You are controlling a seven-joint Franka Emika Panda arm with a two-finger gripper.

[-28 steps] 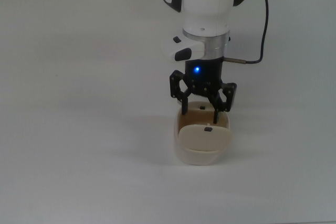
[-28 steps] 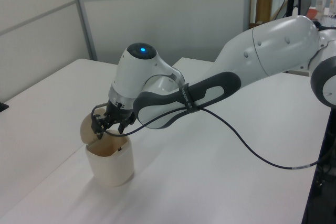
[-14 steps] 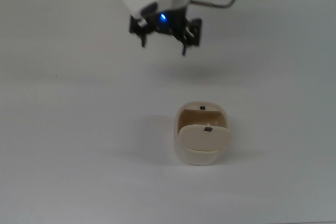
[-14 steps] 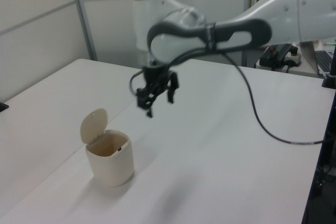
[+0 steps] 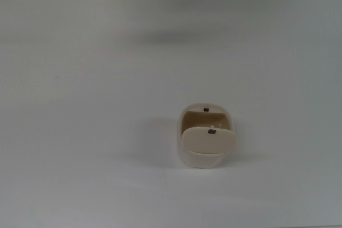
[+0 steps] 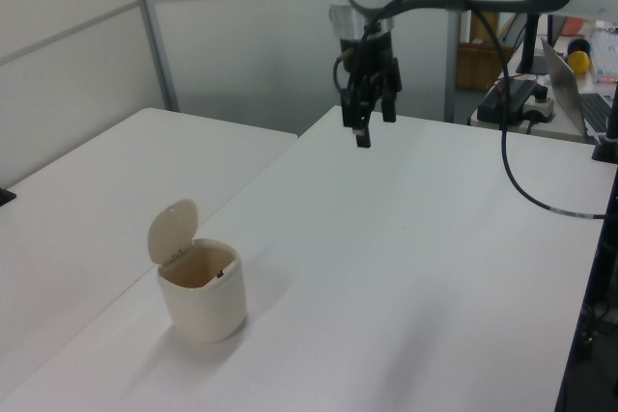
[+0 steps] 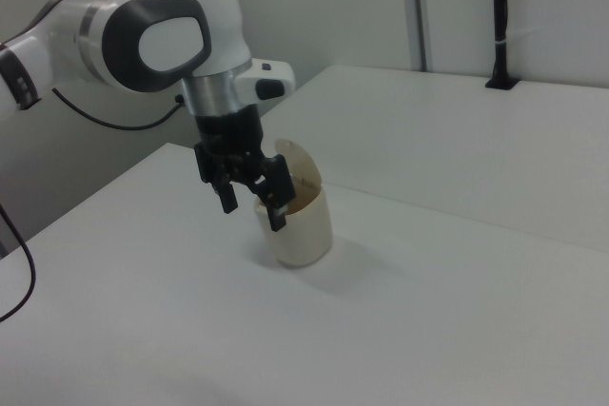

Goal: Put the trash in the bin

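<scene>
Cream bin (image 6: 201,288) upright on the white bench (image 6: 406,267) with flap lid (image 6: 171,232) swung up, no readable writing on it, well below and left of the raised end effector (image 6: 372,130), fingers spread and empty, in the left view.

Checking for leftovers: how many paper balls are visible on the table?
0. Only the bin stands on the table, flap tipped open; a ball could be hidden inside it.

Overhead plus two opposed obliques
</scene>
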